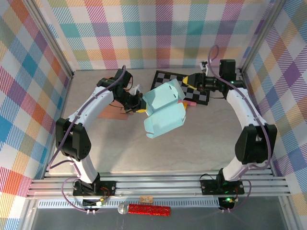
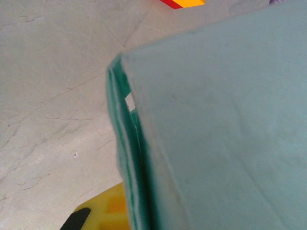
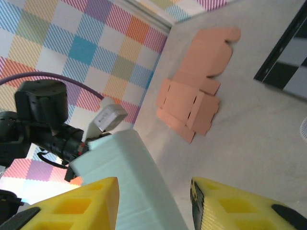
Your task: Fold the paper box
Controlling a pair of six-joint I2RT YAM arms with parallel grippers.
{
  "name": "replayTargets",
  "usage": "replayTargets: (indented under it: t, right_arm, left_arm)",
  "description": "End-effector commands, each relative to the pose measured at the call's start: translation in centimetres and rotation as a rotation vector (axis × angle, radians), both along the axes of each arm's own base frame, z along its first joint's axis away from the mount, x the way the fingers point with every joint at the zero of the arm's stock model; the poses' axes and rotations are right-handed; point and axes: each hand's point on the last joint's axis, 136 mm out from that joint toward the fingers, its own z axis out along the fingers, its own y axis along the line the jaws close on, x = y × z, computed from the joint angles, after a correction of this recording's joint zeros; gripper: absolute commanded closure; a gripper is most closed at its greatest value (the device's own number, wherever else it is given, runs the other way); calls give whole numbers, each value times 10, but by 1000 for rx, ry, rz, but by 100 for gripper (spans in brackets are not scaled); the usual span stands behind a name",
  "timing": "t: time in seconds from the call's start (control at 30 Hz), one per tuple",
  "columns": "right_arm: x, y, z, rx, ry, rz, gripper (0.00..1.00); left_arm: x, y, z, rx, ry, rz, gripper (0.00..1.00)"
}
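Paper box [image 1: 165, 112]: light, thin card, easily creased; held clear of counter [image 1: 201, 139]. Left fingers [image 2: 103, 213] pinched shut on one wall edge. Right fingers [image 3: 81, 206] parted, box panel still beyond their tips, contact unclear. Best gripped along folded edges, not loose flaps.

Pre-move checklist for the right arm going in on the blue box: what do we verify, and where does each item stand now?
1. left gripper clamped on the paper box: ok, jaws shut on its left edge.
2. right gripper open enough to take a wall: ok, there is a gap between the yellow fingers.
3. Box centred in the right jaws: not ok, it is still beyond the yellow fingertips.
4. Lid flap tucked: not ok, in the top view it looks splayed from the body.
5. orange blank out of the way: ok, flat on the table, apart from the box.
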Motion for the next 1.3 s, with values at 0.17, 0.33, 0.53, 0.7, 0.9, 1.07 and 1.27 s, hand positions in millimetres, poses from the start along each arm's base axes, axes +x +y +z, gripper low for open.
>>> replayTargets:
  t: [0.17,0.33,0.53,0.7,0.9,1.07,1.27]
  right_arm:
    - [-17,24,20,91,-48,179,59]
    - [-26,36,18,45,-64,190,61]
    - [-32,41,14,-31,-84,176,64]
    - [-37,48,11,-108,-109,174,65]
    - [-44,61,-3,-267,-140,175,66]
    - [-42,65,-17,-392,-147,147,69]
    - [-36,70,-31,-573,-187,99,66]
  left_arm:
    - [1,-4,8,-33,-3,-22,100]
    - [3,-4,7,-28,-2,-20,100]
    - [4,-4,7,-23,-1,-18,100]
    - [5,-4,7,-18,-2,-20,100]
    - [5,-3,8,-15,-5,-20,100]
    - [4,-3,9,-16,-8,-19,100]
    - [4,-3,10,-17,-9,-18,100]
